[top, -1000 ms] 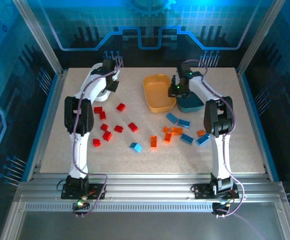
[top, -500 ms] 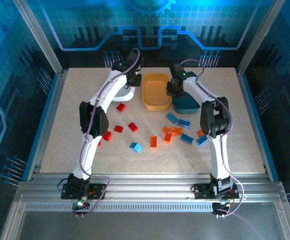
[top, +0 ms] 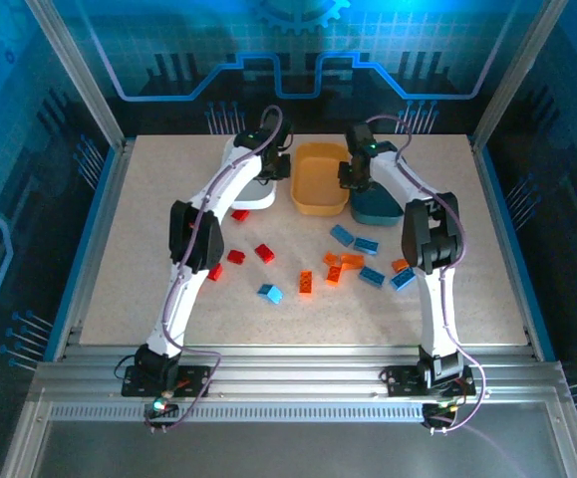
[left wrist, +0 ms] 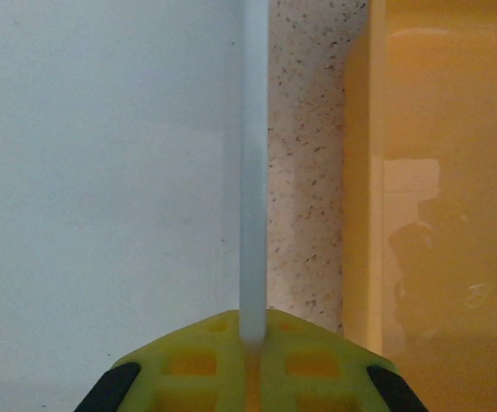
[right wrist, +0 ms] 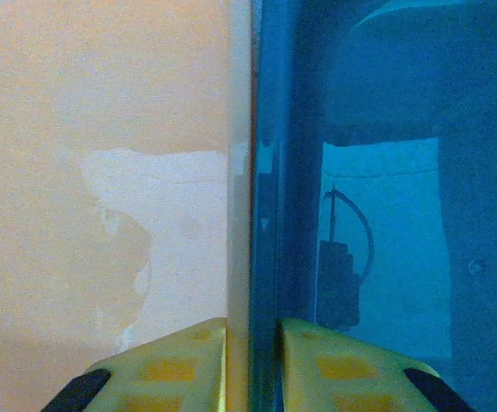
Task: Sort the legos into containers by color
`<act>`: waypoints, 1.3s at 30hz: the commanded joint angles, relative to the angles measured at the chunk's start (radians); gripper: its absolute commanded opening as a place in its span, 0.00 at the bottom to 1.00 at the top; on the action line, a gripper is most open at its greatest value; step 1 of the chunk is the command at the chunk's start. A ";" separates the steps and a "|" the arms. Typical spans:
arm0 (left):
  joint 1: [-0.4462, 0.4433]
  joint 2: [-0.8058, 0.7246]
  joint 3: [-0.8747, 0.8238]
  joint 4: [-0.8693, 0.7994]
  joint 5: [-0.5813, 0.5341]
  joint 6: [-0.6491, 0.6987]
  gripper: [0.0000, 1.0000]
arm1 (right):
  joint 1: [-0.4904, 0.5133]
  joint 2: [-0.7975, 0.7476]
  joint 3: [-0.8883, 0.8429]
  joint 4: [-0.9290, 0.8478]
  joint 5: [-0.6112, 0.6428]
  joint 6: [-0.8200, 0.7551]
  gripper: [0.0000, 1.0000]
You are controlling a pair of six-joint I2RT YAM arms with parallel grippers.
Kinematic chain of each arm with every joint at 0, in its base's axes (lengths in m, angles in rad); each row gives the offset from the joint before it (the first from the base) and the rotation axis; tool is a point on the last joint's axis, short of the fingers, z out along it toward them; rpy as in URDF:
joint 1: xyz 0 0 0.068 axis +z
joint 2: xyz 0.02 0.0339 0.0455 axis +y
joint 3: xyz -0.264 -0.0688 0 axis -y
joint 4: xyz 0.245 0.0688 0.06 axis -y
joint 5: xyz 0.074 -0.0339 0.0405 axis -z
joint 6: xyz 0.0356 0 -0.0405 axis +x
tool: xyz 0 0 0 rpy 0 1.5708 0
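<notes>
I log left fingers [left wrist: 188, 365] clenched on the white tub [left wrist: 102, 172] wall, bare desk [left wrist: 304, 172] beside. Right fingers [right wrist: 179, 360] grasp the yellow-orange tub [right wrist: 102, 172] wall, touching the dark teal tub [right wrist: 385, 215].

Left arm [top: 218, 189] and right arm [top: 398, 179] reaching far forward, jaws pinched narrow

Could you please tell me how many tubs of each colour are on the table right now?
White tub: 1
Yellow-orange tub: 1
Dark teal tub: 1
Total: 3 tubs
</notes>
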 commanded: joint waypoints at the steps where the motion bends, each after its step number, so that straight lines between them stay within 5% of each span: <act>1: -0.011 0.018 0.012 0.092 0.057 -0.015 0.00 | 0.001 0.014 0.027 0.018 -0.069 -0.055 0.22; 16: -0.011 0.030 -0.086 0.073 0.065 -0.037 0.00 | 0.031 0.029 0.042 0.024 -0.083 0.012 0.23; 17: -0.011 0.028 -0.093 0.063 0.064 -0.043 0.03 | 0.036 0.030 0.041 0.024 -0.082 0.017 0.24; 21: -0.013 -0.006 -0.152 0.095 0.087 -0.050 0.43 | 0.048 0.027 0.041 0.025 -0.112 0.024 0.35; 30: -0.007 -0.154 -0.230 0.183 0.195 -0.064 0.66 | -0.014 -0.081 0.020 0.048 -0.218 0.061 0.56; 39: 0.041 -0.298 -0.598 0.507 0.440 -0.199 0.70 | -0.022 -0.027 -0.009 0.070 -0.318 0.060 0.60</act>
